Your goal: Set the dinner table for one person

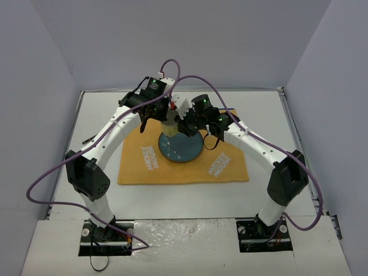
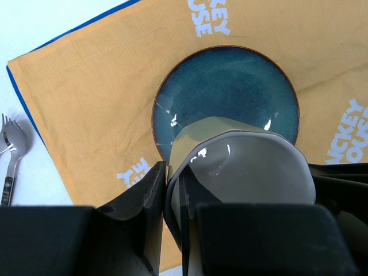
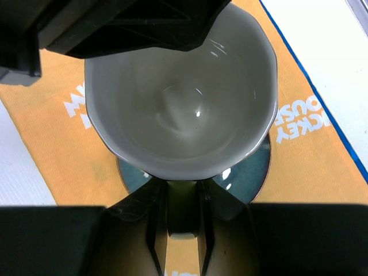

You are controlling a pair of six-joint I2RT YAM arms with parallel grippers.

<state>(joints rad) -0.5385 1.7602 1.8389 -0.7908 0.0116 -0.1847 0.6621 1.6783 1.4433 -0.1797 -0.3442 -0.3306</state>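
Note:
A cream cup [image 1: 169, 127] with a pale grey inside [image 3: 178, 98] hangs just above a dark blue plate [image 1: 183, 146] that lies on an orange placemat [image 1: 144, 167] on the white dinner table [image 1: 172, 195]. My left gripper [image 2: 172, 190] is shut on the cup's wall [image 2: 253, 167], one finger inside and one outside. My right gripper [image 3: 183, 213] comes from the opposite side, and its two fingers press on the cup's handle [image 3: 184, 201]. In the right wrist view the left gripper's black body [image 3: 126, 23] covers the cup's far rim.
A metal fork [image 2: 10, 155] lies on the bare table just off the placemat's [image 2: 86, 98] blue-trimmed left edge. White walls enclose the table on three sides. Purple cables loop off both arms.

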